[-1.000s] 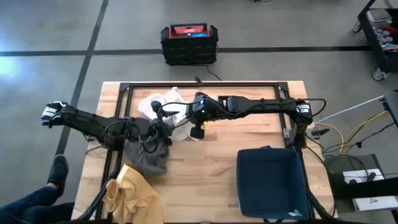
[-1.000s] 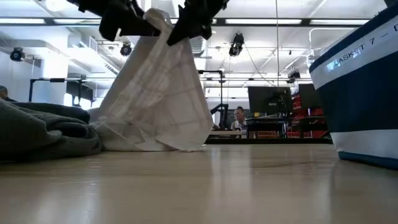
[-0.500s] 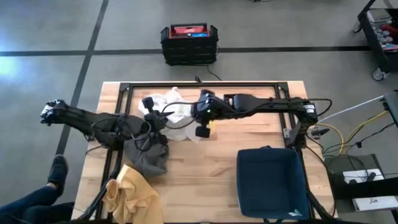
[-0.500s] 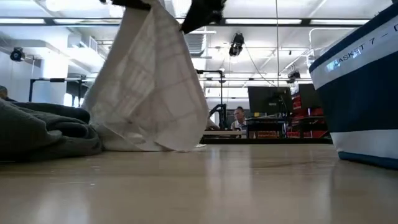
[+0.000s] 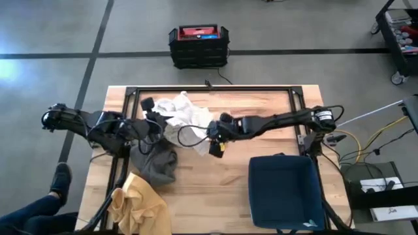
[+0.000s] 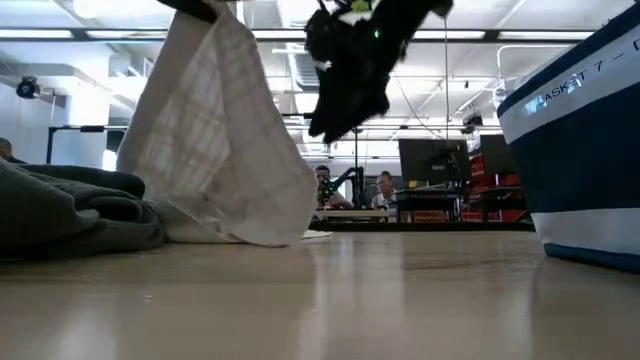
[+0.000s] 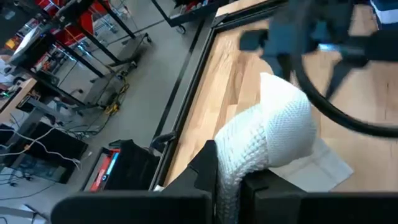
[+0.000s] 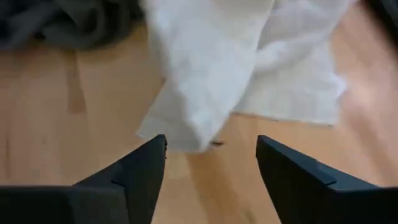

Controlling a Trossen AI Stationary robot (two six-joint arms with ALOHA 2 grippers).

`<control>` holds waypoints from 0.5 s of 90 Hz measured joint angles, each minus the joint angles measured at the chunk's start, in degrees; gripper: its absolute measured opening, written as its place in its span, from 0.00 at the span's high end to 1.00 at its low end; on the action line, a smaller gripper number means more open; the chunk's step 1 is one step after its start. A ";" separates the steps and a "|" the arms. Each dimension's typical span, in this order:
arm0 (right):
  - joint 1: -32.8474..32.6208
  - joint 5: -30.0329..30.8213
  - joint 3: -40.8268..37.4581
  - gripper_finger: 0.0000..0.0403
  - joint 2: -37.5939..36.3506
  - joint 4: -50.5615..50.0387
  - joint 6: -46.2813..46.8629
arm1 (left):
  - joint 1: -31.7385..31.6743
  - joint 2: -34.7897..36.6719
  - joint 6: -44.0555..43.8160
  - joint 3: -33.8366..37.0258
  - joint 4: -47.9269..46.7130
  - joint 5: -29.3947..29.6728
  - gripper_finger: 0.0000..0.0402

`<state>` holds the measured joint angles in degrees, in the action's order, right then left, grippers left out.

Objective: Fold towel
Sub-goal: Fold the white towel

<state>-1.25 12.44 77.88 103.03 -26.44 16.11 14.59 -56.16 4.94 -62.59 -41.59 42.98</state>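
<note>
The white waffle-weave towel (image 5: 188,116) is at the table's far middle. In the low view the towel (image 6: 215,140) hangs like a tent from its raised top, its lower edge on the wood. My left gripper (image 5: 159,115) is shut on that top; in its wrist view the towel (image 7: 280,130) bulges out between the fingers. My right gripper (image 5: 214,141) hovers to the towel's near right, clear of it. It is open (image 8: 211,168), with the towel's lower corner (image 8: 186,134) ahead of its fingers. My left gripper pinches a bunched fold of the towel's raised top (image 7: 234,177) between its two fingers (image 7: 202,168); how many layers, I cannot tell. The top (image 6: 228,20) is lifted. The cloth hangs slack below it, with the lower edge (image 6: 250,236) lying on the table.
A grey cloth pile (image 5: 157,164) lies just near-left of the towel, and a yellow cloth (image 5: 138,205) lies at the near left edge. A dark blue basket (image 5: 284,190) stands at the near right. Bare wood (image 5: 209,189) lies between them.
My right gripper has let go of the towel's top and gone down toward the near right, away from it. My left gripper has taken hold of the top and carried it toward the far left. The towel's lower edge has stayed on the table.
</note>
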 joint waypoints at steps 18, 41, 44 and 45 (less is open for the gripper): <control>0.06 2.29 -4.01 0.41 4.74 7.34 5.37 | 0.00 0.01 0.32 -0.23 0.17 -0.17 1.00; 0.44 9.42 -4.14 0.49 14.30 19.07 5.84 | 0.00 -0.33 0.40 -0.28 0.25 -0.17 1.00; 0.67 10.34 -4.12 0.52 14.76 20.61 5.78 | 0.00 -0.35 0.56 -0.28 0.21 -0.19 1.00; 0.77 10.44 -4.10 0.53 14.83 20.95 5.66 | 0.00 -0.40 0.56 -0.28 0.23 -0.19 1.00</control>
<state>-0.48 22.88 73.77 117.86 -5.49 21.77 14.59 -56.56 5.50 -62.87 -41.36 42.78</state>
